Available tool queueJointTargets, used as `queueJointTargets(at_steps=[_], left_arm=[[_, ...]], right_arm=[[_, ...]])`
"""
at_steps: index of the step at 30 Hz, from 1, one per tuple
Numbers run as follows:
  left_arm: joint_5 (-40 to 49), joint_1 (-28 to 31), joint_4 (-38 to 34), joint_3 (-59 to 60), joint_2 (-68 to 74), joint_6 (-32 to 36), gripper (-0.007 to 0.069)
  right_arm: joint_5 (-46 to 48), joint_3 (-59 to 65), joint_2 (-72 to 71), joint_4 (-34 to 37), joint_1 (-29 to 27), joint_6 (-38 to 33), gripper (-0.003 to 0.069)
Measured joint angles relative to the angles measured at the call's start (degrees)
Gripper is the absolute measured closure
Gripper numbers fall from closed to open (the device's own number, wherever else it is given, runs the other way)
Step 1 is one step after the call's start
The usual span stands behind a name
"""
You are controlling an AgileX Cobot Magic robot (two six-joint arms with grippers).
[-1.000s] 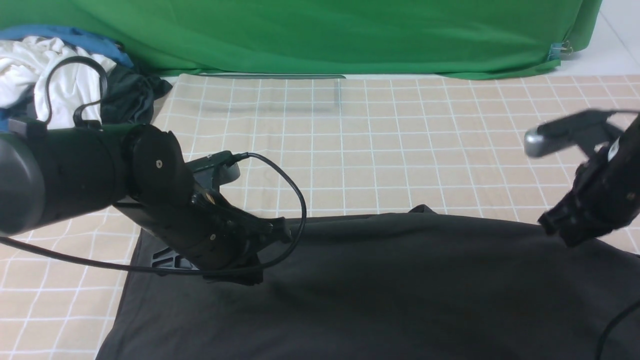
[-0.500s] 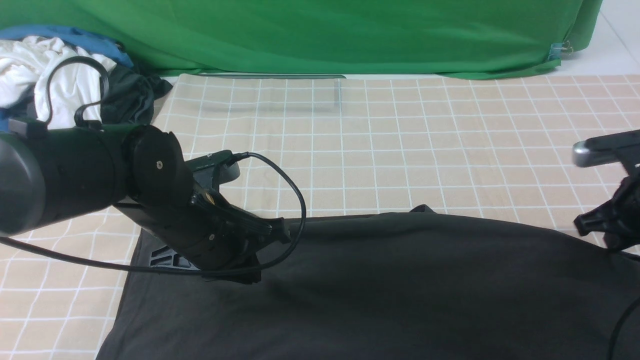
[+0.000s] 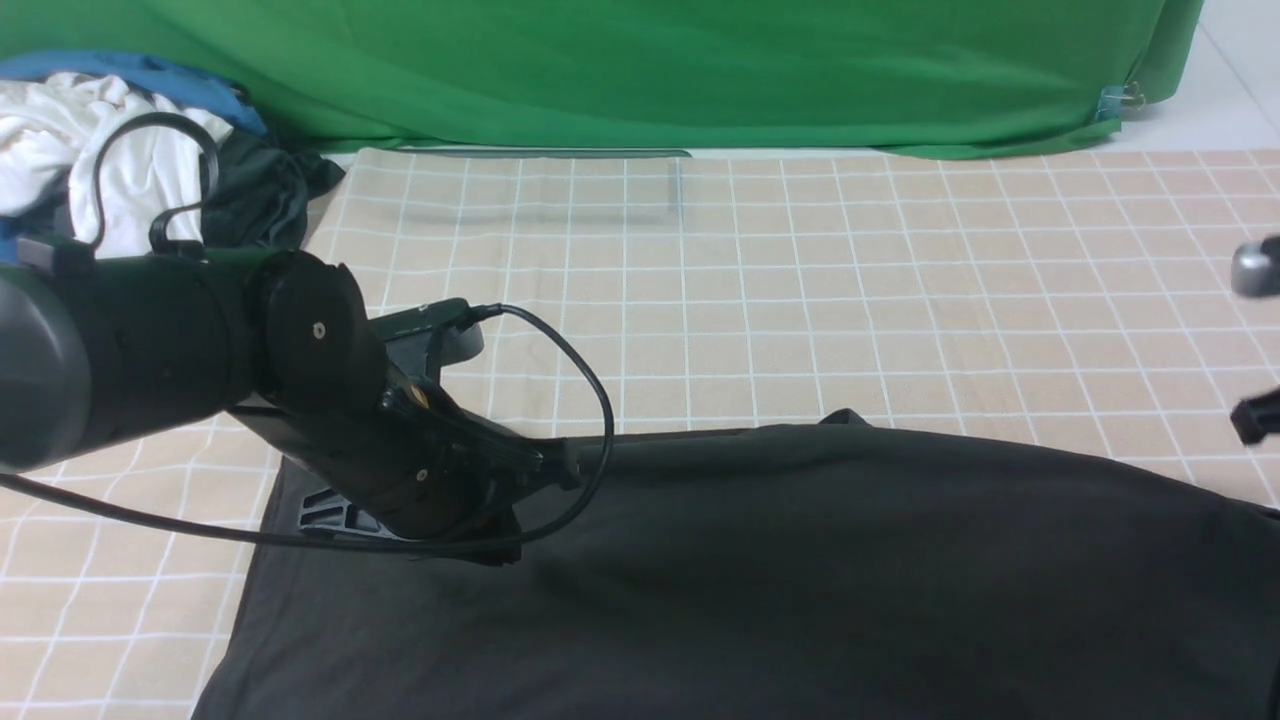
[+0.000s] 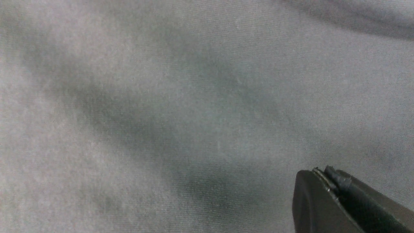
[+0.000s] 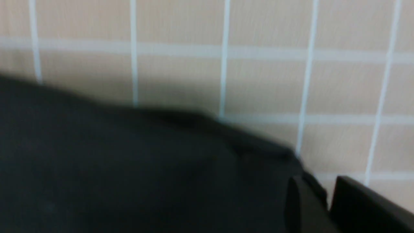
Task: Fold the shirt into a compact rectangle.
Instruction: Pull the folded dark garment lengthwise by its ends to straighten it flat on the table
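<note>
The black shirt (image 3: 800, 580) lies spread flat on the table (image 3: 760, 300). The left end effector (image 3: 565, 465) rests fully closed on the shirt's far left part; the right end effector (image 5: 328, 189) hangs just off its far right edge, slightly parted, empty.

The left arm (image 3: 110, 350) is a thick, matte-black tube ending in a round joint cap (image 3: 300, 300) with one small centre screw (image 3: 318, 327). A thin black cable (image 3: 600, 420) loops out from its wrist. The left gripper (image 4: 326, 184) is black with rounded tips. On the robot's right side, a rounded silver-grey camera housing (image 3: 1256, 268) shows.
</note>
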Motion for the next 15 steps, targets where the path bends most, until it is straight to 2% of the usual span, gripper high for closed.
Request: queueJointTargets(at_steps=[1, 3, 4, 5, 10, 11, 13, 15], left_arm=[[0.0, 0.0, 0.0, 0.0, 0.0, 0.6, 0.0612], [0.0, 0.0, 0.1, 0.0, 0.0, 0.9, 0.0612], [0.1, 0.0, 0.1, 0.0, 0.0, 0.9, 0.0612], [0.2, 0.0, 0.1, 0.0, 0.0, 0.9, 0.0612], [1.4, 0.0, 0.2, 0.0, 0.0, 0.9, 0.0612], [1.5, 0.0, 0.2, 0.0, 0.0, 0.9, 0.0612], [2.7, 0.3, 0.1, 0.0, -0.9, 0.9, 0.0612], [3.3, 0.4, 0.1, 0.0, -2.4, 0.9, 0.0612]], right_arm=[[1.3, 0.1, 0.2, 0.3, -0.1, -0.5, 0.0405], [1.9, 0.1, 0.3, 0.3, -0.1, -0.7, 0.0368], [2.0, 0.1, 0.4, 0.5, -0.1, -0.8, 0.0309], [2.0, 0.1, 0.4, 0.5, -0.1, -0.8, 0.0303], [5.2, 0.5, 0.4, 0.5, -1.1, 0.0, 0.015], [5.3, 0.5, 0.4, 0.5, -1.2, 0.0, 0.015], [6.6, 2.1, 0.4, 0.5, -3.6, 1.2, 0.0081], [6.7, 3.5, 0.4, 1.2, -5.8, 1.2, 0.0055]])
